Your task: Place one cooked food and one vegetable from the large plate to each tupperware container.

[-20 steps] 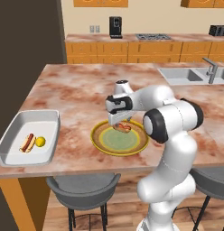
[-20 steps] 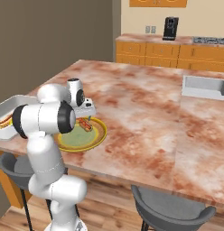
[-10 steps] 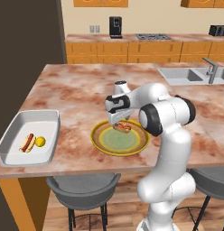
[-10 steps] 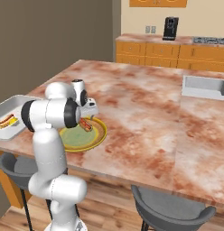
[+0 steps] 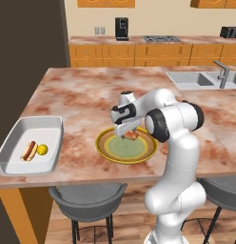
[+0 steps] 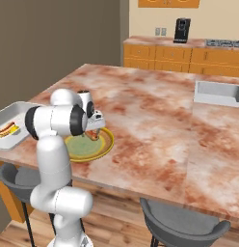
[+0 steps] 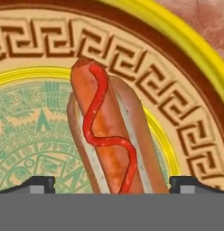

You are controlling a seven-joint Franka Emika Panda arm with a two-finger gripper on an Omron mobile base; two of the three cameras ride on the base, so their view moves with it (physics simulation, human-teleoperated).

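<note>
Large plate [image 5: 113, 153]: wide, round, shallow, glossy. Mustard-yellow rim, brown band with a Greek-key pattern, pale green centre with fine printed relief. It sits on the counter [image 5: 86, 97], a reddish-brown marbled stone slab, near the front edge.

On the plate's far side lies a hot dog [image 7: 108, 131]: smooth orange-brown sausage in a tan bun, with a wavy red ketchup line along the top. Long, rounded ends.

End effector [image 7: 112, 184]: spread wide, directly over the hot dog, one dark finger tip either side of it, not gripping. In the left base view it hangs low over the plate's far rim [image 5: 124, 131].

Tupperware container [image 5: 17, 143]: deep white rectangular tub, rounded corners, flared rim, plain matte plastic. Sits at the counter's left front corner, well apart from the plate. Inside: a second hot dog [image 5: 29, 150] and just beside it a small round yellow item [image 5: 42, 149], too small to identify.

Versus a second ago: arm pose shifted slightly, the hand now lower and closer to the hot dog. Plate, tub and tub contents unchanged. Fingers already wide then, marginally wider now.
</note>
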